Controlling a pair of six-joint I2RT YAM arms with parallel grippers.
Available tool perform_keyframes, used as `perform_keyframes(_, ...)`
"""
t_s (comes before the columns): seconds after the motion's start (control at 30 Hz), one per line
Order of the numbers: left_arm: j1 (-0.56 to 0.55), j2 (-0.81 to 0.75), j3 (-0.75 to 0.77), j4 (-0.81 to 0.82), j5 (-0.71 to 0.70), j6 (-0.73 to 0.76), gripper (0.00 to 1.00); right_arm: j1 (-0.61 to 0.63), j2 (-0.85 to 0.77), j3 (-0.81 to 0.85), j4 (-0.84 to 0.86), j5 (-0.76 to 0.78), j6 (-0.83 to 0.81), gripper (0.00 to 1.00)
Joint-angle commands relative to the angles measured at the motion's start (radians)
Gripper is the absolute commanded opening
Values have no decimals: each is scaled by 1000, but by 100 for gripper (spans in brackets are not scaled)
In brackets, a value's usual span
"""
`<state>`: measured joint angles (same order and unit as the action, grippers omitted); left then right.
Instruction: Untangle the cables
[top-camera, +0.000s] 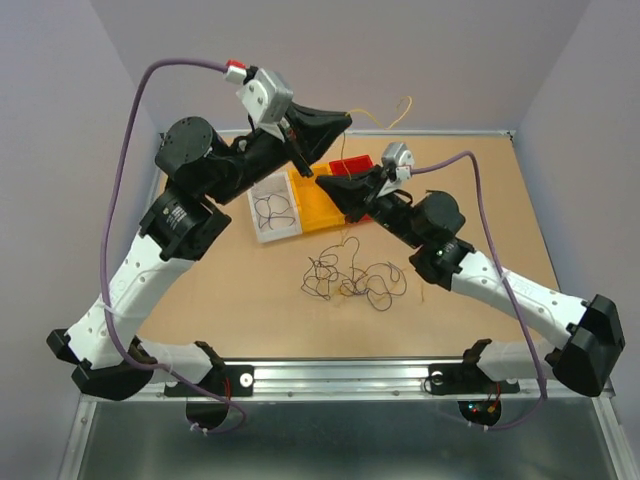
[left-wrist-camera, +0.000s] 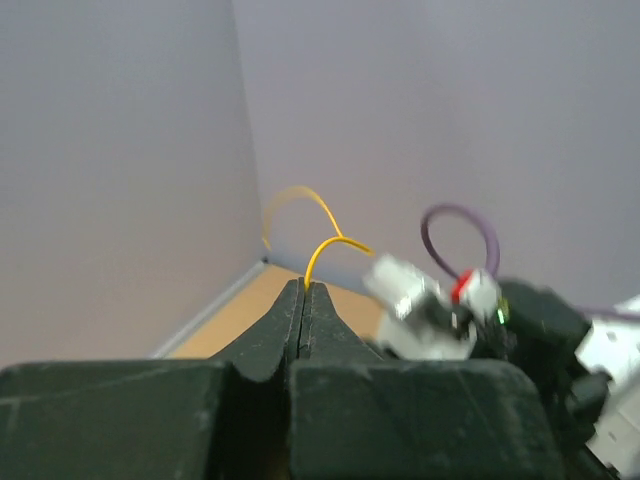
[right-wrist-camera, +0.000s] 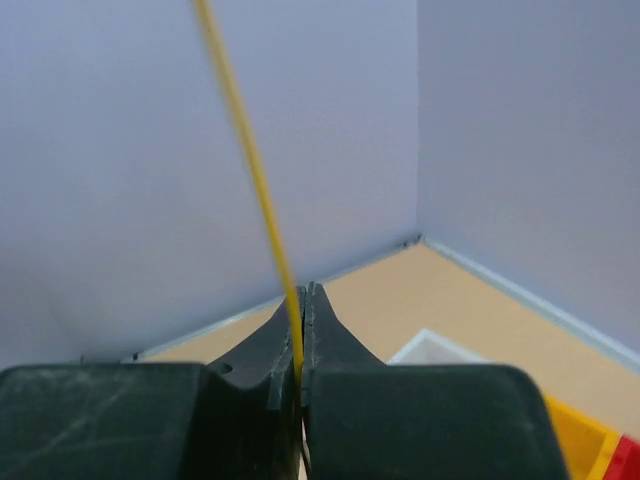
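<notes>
Black fingertips of the right gripper (right-wrist-camera: 303, 290) fill the near field of its wrist view, pressed together on a yellow strand (right-wrist-camera: 252, 165), which leaves them as a straight line climbing steeply and leaning left until it exits the top of frame; that straightness suggests tension. The left gripper (left-wrist-camera: 303, 285) is likewise closed, with yellow wire emerging from its tips and curling in a loose arc toward the corner of the back wall, so this portion is judged slack. Overhead, the left gripper (top-camera: 346, 119) is raised near the far edge and the free yellow end beyond it runs rightward before hooking up. The right gripper (top-camera: 322, 182) sits lower, above the yellow tray (top-camera: 318, 208), between the white tray (top-camera: 262, 232) and the red tray (top-camera: 350, 165). Whether both hold one and the same strand cannot be confirmed, though the arrangement is consistent with a single wire being drawn out between two grips for sorting. The white tray holds several dark loops. Remaining cables (top-camera: 355, 275) lie on the table (top-camera: 250, 310), nearer the arm bases than the trays and well apart from both grippers. This knotted sprawl is wider left to right than front to back, and purple, dark and yellow loops cross in it.
</notes>
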<state>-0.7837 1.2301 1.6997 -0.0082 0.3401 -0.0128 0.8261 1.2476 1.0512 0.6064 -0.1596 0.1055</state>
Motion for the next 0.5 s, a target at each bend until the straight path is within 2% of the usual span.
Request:
perform_keyframes(0.0,0,76,377,-33,-206,138,0,4,182,-202,3,3,135,0)
perform_keyframes(0.07,14,143,585,-105,-332,198,0,2,262,-343,30,78,297,1)
perform_keyframes(0.1,20,201,776,-119,-392,217,0,4,298,-415,73,153,356,1)
perform_keyframes(0.17,20,226,871,-76,-516,249,0,4,296,-515,130,207,450,0)
perform_keyframes(0.23,20,162,765,3,-588,286,0,4,250,-620,138,276,500,1)
perform_keyframes(0.27,20,97,614,96,-636,299,0,4,225,-649,138,297,516,1)
perform_keyframes(0.3,20,97,612,128,-651,307,0,4,202,-672,136,316,516,1)
perform_keyframes(0.33,20,48,489,148,-665,315,0,4,153,-709,136,350,516,1)
perform_keyframes(0.47,29,-27,260,204,-658,320,0,2,43,-723,93,402,462,0)
